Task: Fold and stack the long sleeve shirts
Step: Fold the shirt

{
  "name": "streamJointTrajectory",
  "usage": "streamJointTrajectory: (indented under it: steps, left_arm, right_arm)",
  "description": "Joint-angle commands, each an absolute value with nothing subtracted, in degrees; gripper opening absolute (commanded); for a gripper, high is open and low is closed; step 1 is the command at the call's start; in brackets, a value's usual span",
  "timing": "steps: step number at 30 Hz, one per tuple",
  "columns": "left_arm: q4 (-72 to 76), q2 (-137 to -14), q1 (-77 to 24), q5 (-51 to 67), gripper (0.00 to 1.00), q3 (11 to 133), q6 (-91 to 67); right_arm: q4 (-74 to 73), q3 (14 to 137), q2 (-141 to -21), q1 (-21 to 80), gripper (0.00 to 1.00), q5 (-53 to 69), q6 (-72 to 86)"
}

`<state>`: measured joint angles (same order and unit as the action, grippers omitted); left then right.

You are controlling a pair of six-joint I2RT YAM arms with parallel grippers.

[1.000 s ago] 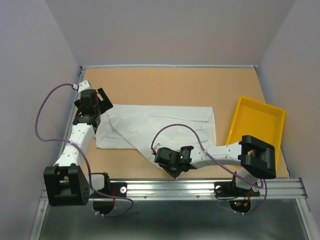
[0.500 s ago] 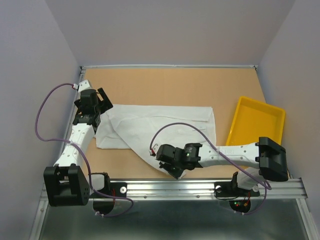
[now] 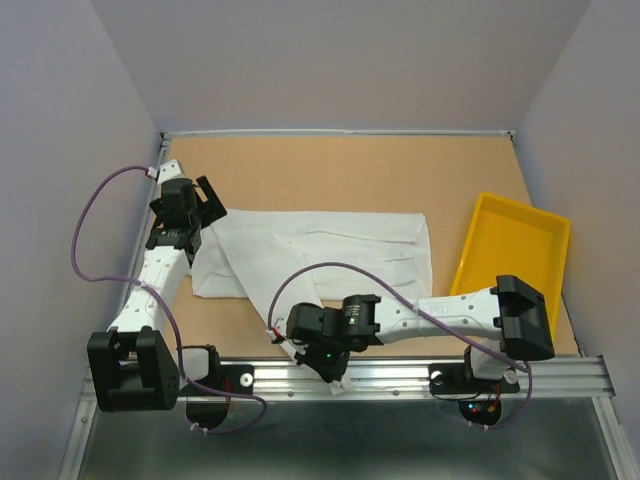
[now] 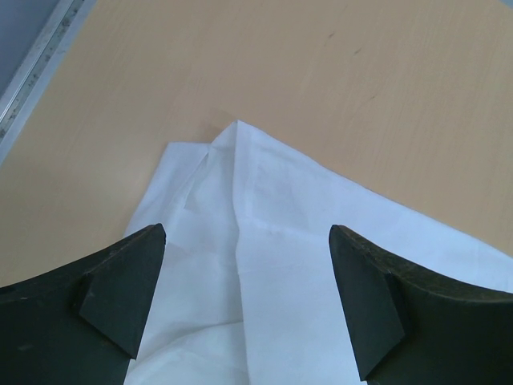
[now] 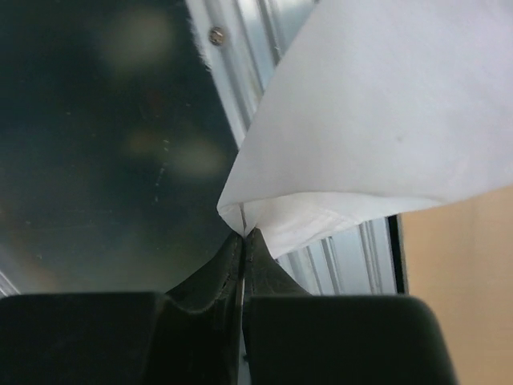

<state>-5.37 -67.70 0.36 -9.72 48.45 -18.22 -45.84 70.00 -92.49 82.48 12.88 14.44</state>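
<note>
A white long sleeve shirt lies spread across the middle of the wooden table. Its near corner is drawn out to the metal rail at the table's front. My right gripper is shut on that corner over the rail. In the right wrist view the cloth fans up from the pinched fingertips. My left gripper hovers open over the shirt's left end. In the left wrist view its two fingers stand wide apart with the folded white corner between and below them, nothing gripped.
A yellow plastic tray sits at the table's right side. A metal rail runs along the near edge, with a dark surface beyond it. Grey walls enclose the table on three sides.
The right gripper has closed on the shirt's near corner and moved left and toward the front rail, dragging the cloth with it. The left arm has stayed still.
</note>
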Motion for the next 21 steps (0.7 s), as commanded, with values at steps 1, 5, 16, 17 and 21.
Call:
streamJointTrajectory:
  steps: [1,5,16,17,21]
  left_arm:
    - [-3.51,-67.24,0.18,-9.58,0.95,50.1,-17.31]
    - [-3.52,-67.24,0.18,-9.14,0.95,50.01,-17.31]
    - [-1.85,-70.48,0.18,-1.95,0.91,49.75,-16.88]
    - [-1.67,-72.05,0.18,-0.37,0.89,49.92,-16.88]
    - [-1.84,-78.56,0.18,4.12,0.81,52.73,-17.49]
  right_arm:
    - [-48.69,76.8,-95.01,85.25,0.01,15.91,11.52]
    - [-49.04,78.48,-95.54,85.25,0.01,10.3,11.16]
    - [-51.33,91.74,-101.51,75.24,0.0,1.84,6.69]
    - [-51.59,92.8,-101.86,73.41,0.01,2.19,5.55]
    - [-53.0,97.11,-102.65,70.94,0.01,2.72,3.17]
